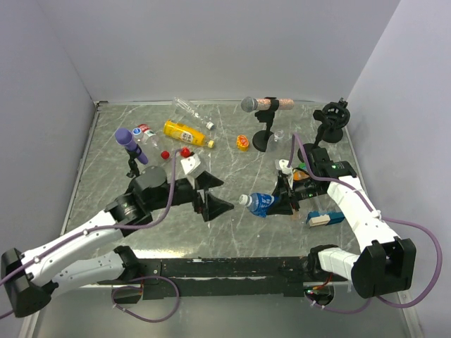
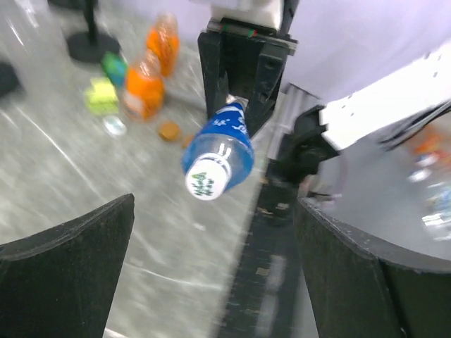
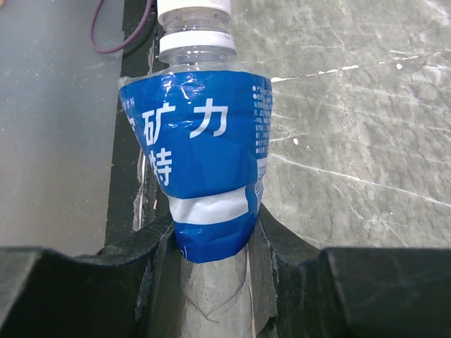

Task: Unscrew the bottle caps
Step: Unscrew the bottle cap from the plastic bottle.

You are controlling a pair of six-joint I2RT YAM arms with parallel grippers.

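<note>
My right gripper (image 3: 211, 246) is shut on the lower body of a blue-labelled bottle (image 3: 201, 141) and holds it off the table, neck pointing left. Its white bottle cap (image 3: 194, 10) sits on the neck. In the top view this bottle (image 1: 262, 204) lies between the two grippers, with its cap (image 1: 244, 199) facing my left gripper (image 1: 215, 193). My left gripper (image 2: 215, 282) is open wide, and the cap (image 2: 206, 182) hangs a short way in front of its jaws, touching neither finger. Two red caps (image 1: 165, 154) (image 1: 185, 151) lie loose on the table.
At the back lie a yellow bottle (image 1: 184, 132), a clear bottle (image 1: 189, 109) and a red-labelled bottle (image 1: 144, 134). A purple-headed microphone (image 1: 130, 144) and a grey-headed microphone (image 1: 262, 104) stand on stands. Orange bottles (image 2: 144, 88) and a yellow-green block (image 2: 101, 95) sit behind my right gripper.
</note>
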